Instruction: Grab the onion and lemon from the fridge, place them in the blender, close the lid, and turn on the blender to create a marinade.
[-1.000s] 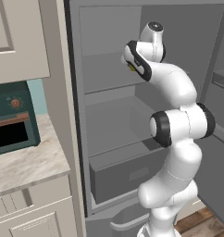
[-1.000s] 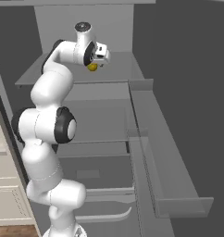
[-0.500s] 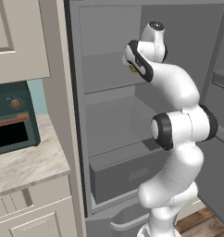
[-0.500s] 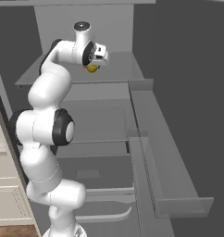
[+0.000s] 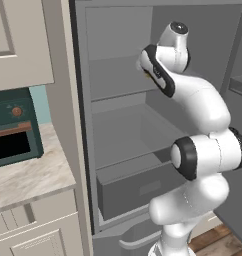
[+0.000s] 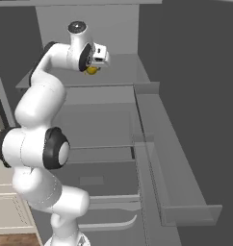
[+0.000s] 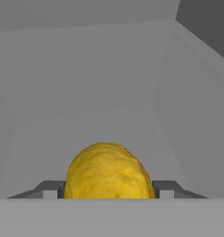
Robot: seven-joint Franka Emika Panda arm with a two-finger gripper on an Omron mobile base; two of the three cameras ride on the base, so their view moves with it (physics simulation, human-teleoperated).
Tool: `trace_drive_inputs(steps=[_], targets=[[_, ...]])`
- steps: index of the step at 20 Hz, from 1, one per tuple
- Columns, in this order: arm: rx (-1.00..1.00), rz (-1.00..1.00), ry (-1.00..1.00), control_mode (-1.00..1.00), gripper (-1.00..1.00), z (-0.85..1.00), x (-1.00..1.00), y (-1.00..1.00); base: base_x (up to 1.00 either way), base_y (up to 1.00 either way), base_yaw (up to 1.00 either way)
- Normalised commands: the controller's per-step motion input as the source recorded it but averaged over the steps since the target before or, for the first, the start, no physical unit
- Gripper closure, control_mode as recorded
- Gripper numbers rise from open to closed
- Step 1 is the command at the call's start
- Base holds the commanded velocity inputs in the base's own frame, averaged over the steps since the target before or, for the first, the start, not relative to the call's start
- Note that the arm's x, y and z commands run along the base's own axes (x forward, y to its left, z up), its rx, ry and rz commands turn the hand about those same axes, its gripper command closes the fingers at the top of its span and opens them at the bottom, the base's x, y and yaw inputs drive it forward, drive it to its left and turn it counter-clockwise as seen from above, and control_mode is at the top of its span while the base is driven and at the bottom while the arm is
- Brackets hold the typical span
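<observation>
Inside the open fridge, above its upper shelf, the gripper clamps the lemon.

This is a rendered home kitchen. A tall dark grey fridge stands open, with grey inner shelves and a wide drawer low inside. Beside it runs a marble-look table on cream panelled base cabinets, with a matching wall cabinet above. A teal toaster oven sits at the table's back edge. Wood plank flooring shows at the fridge's foot. A lemon is held in the gripper above a fridge shelf.
</observation>
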Motion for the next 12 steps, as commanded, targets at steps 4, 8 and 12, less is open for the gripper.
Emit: trace_drive_inputs(steps=[4, 8, 12], targets=[[-0.02, 0.00, -0.27, -1.00, 1.00, 0.23, -1.00, 0.00, 0.00, 0.00, 0.00], [0.00, 0.00, -0.21, -1.00, 1.00, 0.32, -1.00, 0.01, 0.00, 0.00, 0.00], [0.01, -0.01, -0.02, -1.00, 1.00, 0.46, -1.00, 0.07, 0.00, 0.00, 0.00]])
